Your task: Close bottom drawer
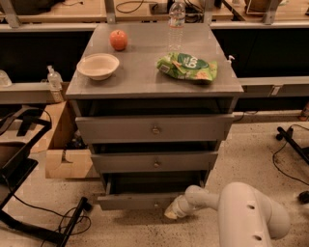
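Note:
The bottom drawer (130, 200) is the lowest and narrowest of three grey drawers in a grey cabinet. It stands pulled out a little, with a dark gap above its front panel and its small metal knob (155, 204) near the panel's middle. My gripper (172, 211) is low by the floor, at the right end of that front panel, just right of the knob. My white arm (241, 212) reaches in from the lower right.
The middle drawer (154, 161) and top drawer (154, 128) sit above. On the cabinet top are an apple (119, 39), a bowl (98, 65), a green chip bag (188, 66) and a water bottle (176, 14). A cardboard box (65, 144) and black cables (67, 222) lie at left.

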`<state>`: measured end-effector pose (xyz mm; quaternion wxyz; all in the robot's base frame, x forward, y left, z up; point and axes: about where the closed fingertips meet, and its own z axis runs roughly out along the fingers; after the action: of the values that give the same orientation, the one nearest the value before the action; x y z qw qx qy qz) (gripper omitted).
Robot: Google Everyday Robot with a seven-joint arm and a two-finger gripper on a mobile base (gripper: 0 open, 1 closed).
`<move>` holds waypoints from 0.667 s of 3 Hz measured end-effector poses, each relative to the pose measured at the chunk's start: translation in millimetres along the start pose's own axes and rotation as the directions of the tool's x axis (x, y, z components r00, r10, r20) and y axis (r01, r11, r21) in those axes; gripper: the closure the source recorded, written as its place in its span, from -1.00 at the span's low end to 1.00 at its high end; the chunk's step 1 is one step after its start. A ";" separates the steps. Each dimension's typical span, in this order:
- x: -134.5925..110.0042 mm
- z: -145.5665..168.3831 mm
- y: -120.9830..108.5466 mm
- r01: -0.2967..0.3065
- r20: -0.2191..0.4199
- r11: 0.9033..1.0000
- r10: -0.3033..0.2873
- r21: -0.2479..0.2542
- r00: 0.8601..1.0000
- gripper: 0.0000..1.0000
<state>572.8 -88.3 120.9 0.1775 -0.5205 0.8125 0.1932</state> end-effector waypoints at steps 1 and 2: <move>-7.6 3.1 -29.5 0.045 0.012 0.999 -0.045 -0.001 0.999 1.00; -10.7 6.9 -34.0 0.053 0.022 0.999 -0.053 -0.007 0.998 1.00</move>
<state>608.7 -89.6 115.8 0.1896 -0.5402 0.7958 0.1972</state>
